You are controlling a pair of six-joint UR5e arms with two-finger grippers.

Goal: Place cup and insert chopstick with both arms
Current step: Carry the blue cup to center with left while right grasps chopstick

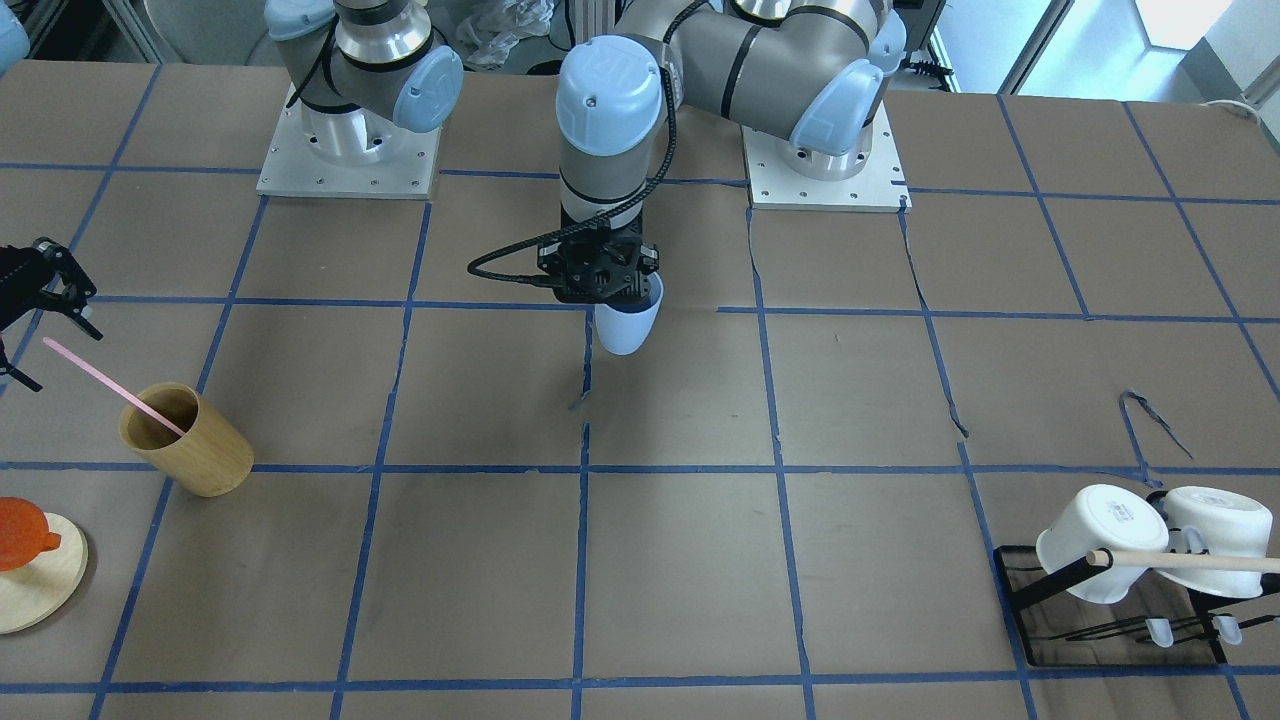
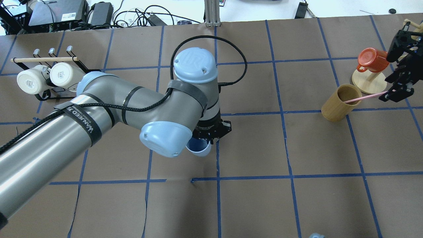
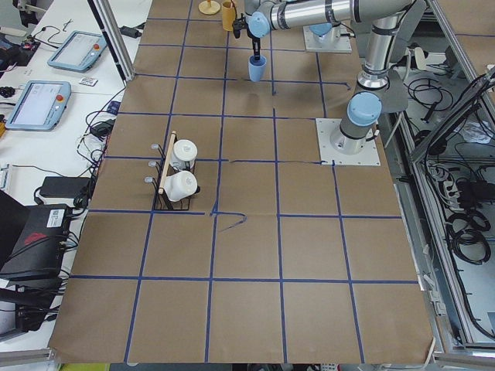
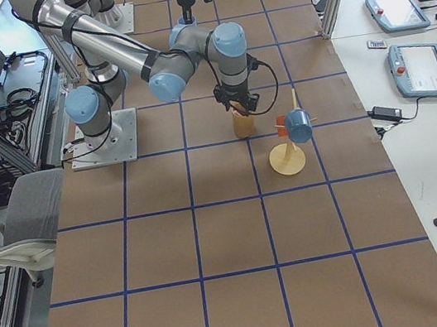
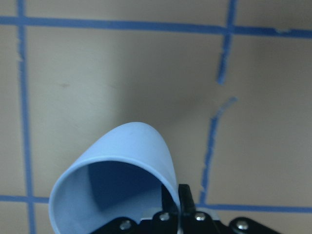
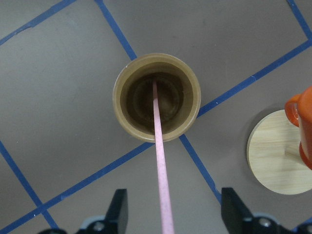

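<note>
My left gripper (image 1: 622,292) is shut on the rim of the pale blue cup (image 1: 627,328) and holds it slightly tilted just above the table's middle; the cup also shows in the overhead view (image 2: 199,149) and the left wrist view (image 5: 122,161). The pink chopstick (image 1: 108,384) leans in the tan wooden cup (image 1: 200,450). My right gripper (image 6: 173,209) is open, with the chopstick's upper part (image 6: 160,146) between its spread fingers and untouched. In the overhead view this gripper (image 2: 395,94) is at the far right by the stick's top end (image 2: 365,97).
An orange mug (image 2: 371,59) hangs on a round wooden stand (image 2: 368,84) close beside the wooden cup (image 2: 337,104). A black rack with two white mugs (image 1: 1150,545) and a wooden rod (image 1: 1190,560) stands at the table's other end.
</note>
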